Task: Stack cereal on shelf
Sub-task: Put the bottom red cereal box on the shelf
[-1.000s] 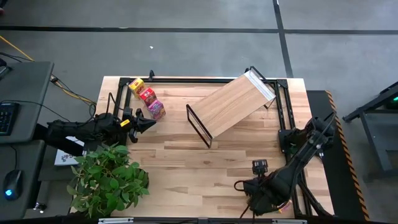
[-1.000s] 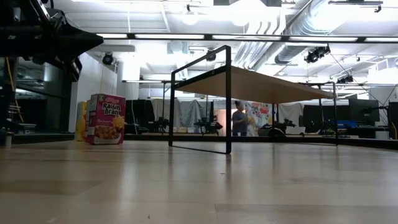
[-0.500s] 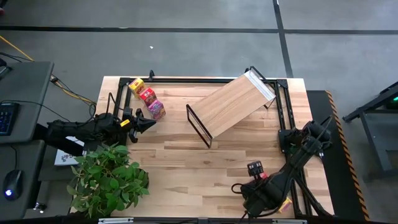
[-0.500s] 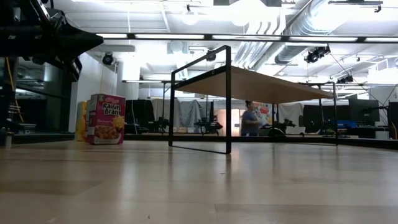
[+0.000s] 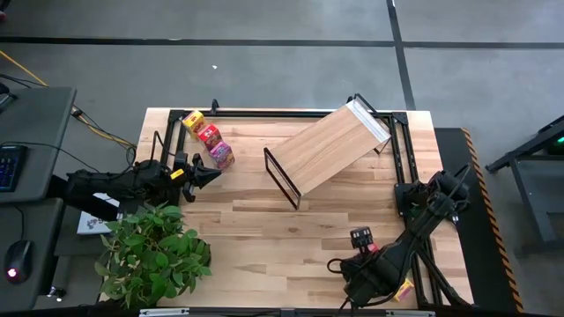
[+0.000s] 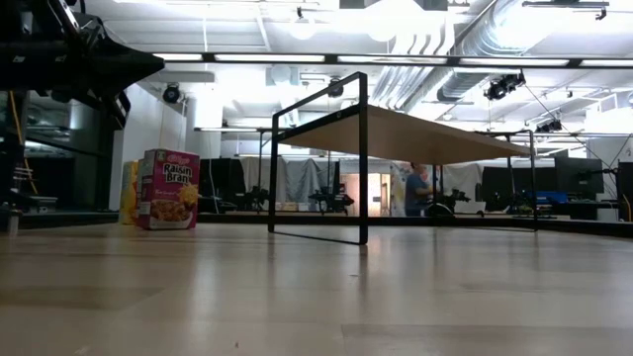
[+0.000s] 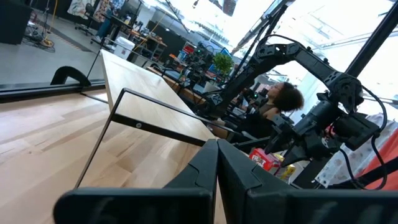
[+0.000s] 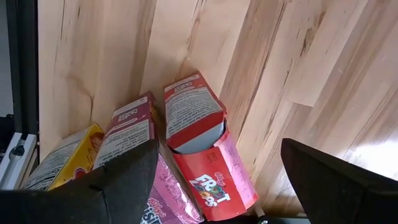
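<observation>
Three cereal boxes stand in a row at the table's far left: yellow (image 5: 193,119), red (image 5: 208,134), pink-magenta (image 5: 221,155). The low view shows the pink one (image 6: 166,189). My left gripper (image 5: 209,174) is shut and hovers just near of them. It faces the shelf (image 5: 330,150), which stands on its black wire-frame ends. My right gripper (image 8: 217,144) is open at the table's near right edge, pointing down. A red box (image 8: 202,149) lies flat between its fingers, with a pink box (image 8: 134,134) and a yellow box (image 8: 65,158) beside it.
A potted plant (image 5: 152,251) fills the near left corner, close to my left arm. Black rails (image 5: 291,113) run along the table's far edge and its right side. Bare planks lie between the shelf and my right arm (image 5: 388,260). A person (image 6: 417,190) moves in the room behind.
My right arm has shifted slightly toward the table's left, near the near edge. The boxes, the shelf and my left arm have not moved. The person in the room behind has walked to the right.
</observation>
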Controlling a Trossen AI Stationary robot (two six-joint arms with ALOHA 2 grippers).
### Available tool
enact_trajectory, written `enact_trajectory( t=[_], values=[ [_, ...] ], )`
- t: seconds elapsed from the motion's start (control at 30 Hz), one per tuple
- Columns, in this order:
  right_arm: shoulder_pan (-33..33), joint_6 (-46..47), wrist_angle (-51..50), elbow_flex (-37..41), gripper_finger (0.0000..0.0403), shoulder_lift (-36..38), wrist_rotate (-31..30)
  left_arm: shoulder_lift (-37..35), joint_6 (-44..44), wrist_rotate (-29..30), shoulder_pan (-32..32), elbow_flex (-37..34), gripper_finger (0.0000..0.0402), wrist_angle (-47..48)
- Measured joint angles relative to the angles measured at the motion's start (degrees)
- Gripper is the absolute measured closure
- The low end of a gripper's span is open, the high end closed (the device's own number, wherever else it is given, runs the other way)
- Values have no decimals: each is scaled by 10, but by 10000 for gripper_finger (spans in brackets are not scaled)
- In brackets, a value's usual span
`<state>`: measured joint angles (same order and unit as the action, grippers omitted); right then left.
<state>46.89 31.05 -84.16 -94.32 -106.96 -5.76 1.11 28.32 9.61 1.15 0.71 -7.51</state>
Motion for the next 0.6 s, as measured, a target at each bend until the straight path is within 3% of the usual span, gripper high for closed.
enact_trajectory(
  t=[0.6],
  values=[
    [0, -1, -13, -1, 70, 1, 18, 0, 0, 0, 0, 0, 401, 0]
  ],
)
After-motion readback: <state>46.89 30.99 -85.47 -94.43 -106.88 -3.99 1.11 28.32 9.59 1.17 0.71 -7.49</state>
